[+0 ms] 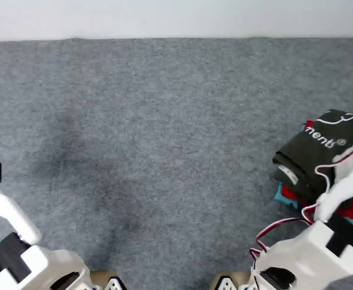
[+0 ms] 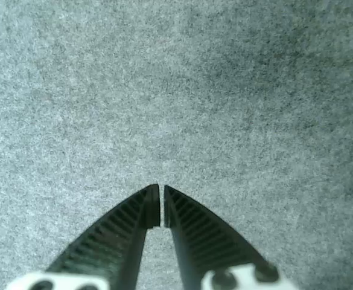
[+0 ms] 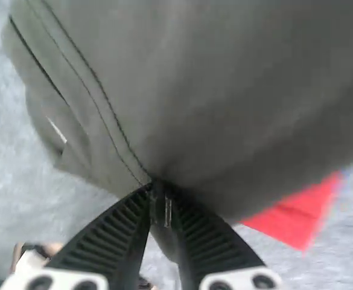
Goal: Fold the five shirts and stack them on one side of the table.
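Black ribbed fingers (image 3: 122,232) of the right gripper (image 3: 158,196) pinch a fold at the edge of the dark shirt (image 3: 212,90), which lies folded at the surface's (image 1: 164,121) right side. It lies on top of a red shirt (image 3: 297,220) and a teal shirt (image 1: 283,196). Red and white wires (image 1: 318,175) cross in front of them. The left gripper (image 2: 162,188), closed on nothing, hovers over grey surface, well apart.

Even, diffuse light falls across the grey table (image 1: 182,84). Soft shadow patches darken it on the left arm's side. A dimmer patch lies ahead of the left gripper (image 2: 162,206). The dark shirt (image 3: 224,90) is softly lit.
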You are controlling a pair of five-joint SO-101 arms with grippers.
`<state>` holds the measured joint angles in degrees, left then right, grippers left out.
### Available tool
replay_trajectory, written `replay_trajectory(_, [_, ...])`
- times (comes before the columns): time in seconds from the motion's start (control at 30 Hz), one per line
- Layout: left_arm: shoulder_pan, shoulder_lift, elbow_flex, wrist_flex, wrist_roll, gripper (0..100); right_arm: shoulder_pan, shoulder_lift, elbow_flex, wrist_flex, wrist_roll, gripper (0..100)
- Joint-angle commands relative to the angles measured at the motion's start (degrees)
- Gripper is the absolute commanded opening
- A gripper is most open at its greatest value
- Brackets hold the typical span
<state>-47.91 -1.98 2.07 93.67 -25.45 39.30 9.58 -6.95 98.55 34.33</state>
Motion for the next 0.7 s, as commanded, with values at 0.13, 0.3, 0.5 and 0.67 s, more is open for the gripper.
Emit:
replay_trajectory(0.13, [0.4,-3.0,-0.3,0.7,-0.5,2,0.3,-9.3,3.8,2.2,-0.3,0.9])
replay_trajectory(0.3, [0.4,-3.0,-0.3,0.7,-0.5,2,0.2,-17.4,-0.3,1.7,-0.3,0.9])
replay_trajectory(0.5, [0.4,-3.0,-0.5,0.7,-0.5,2,-6.0,-22.5,-1.1,2.3,-0.7,0.9])
replay_trajectory(0.67, [3.1,-3.4,-0.7,5.1,-0.4,2,-15.2,-25.4,3.1,2.4,-5.5,0.9])
